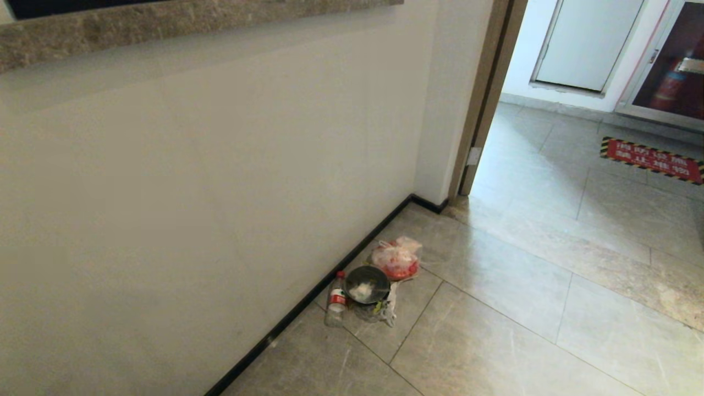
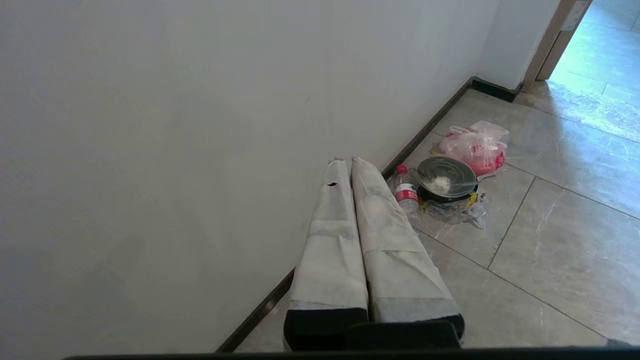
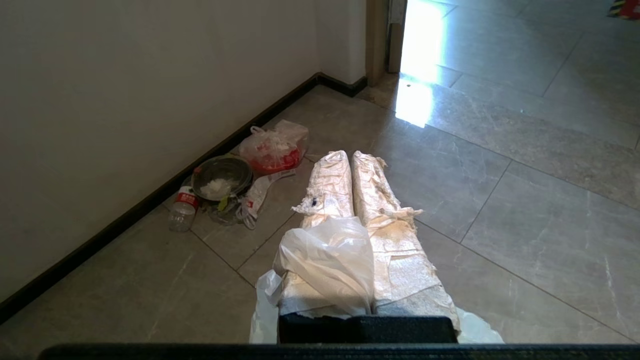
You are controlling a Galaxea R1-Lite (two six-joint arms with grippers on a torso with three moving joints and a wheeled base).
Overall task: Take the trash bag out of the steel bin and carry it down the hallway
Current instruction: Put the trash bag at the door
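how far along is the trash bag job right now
Done, it seems: the white trash bag is off the bin, draped over the right gripper, whose fingers are shut on it. No steel bin is in view. In hand: carrying it over the hallway's grey tiles, near a floor pile with a red-and-white bag, a bowl and a bottle. Left: the rest of the hallway. The left gripper is shut, empty.

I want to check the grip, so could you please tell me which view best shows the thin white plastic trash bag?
The right wrist view: thin white plastic trash bag drapes over the shut right fingers. Other views miss it.
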